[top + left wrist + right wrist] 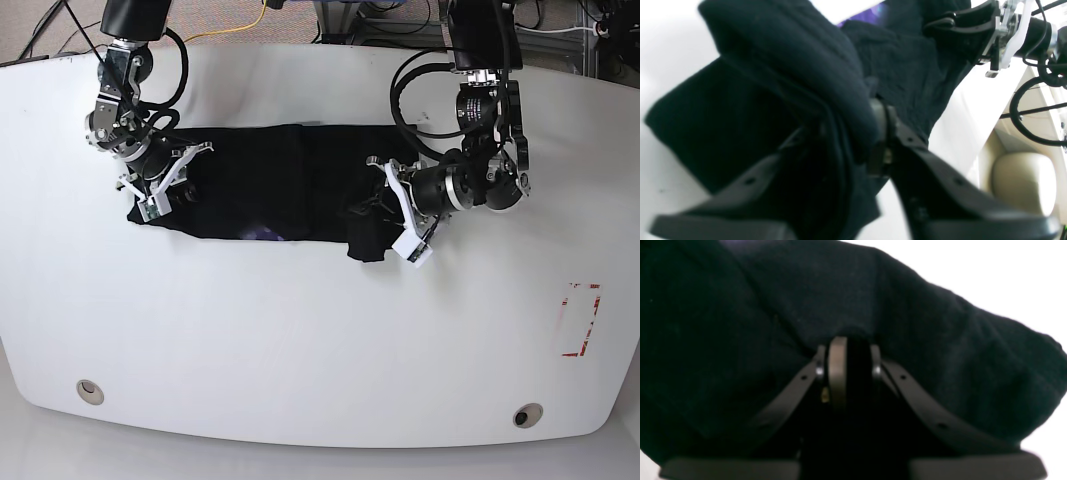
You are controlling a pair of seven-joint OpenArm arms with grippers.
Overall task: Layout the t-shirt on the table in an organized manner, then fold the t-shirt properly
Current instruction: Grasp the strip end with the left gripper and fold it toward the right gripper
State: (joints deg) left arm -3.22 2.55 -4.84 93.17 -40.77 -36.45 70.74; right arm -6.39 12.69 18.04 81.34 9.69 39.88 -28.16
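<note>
Left wrist view: the left gripper (853, 140) pinches a thick bunch of the soft black knit cotton t-shirt (750, 110); it could slip.

Right wrist view: the right gripper (848, 356) fingers clamp dark cloth.

Base view: the shirt lies stretched across the upper centre of the glossy white desk (300, 340); uneven pulling could skew it.

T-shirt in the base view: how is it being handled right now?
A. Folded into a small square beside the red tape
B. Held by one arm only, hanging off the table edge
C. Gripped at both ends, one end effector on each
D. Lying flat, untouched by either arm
C. The t-shirt stretches between the right end effector and the left end effector, and both wrist views show cloth pinched between the fingers.
</note>
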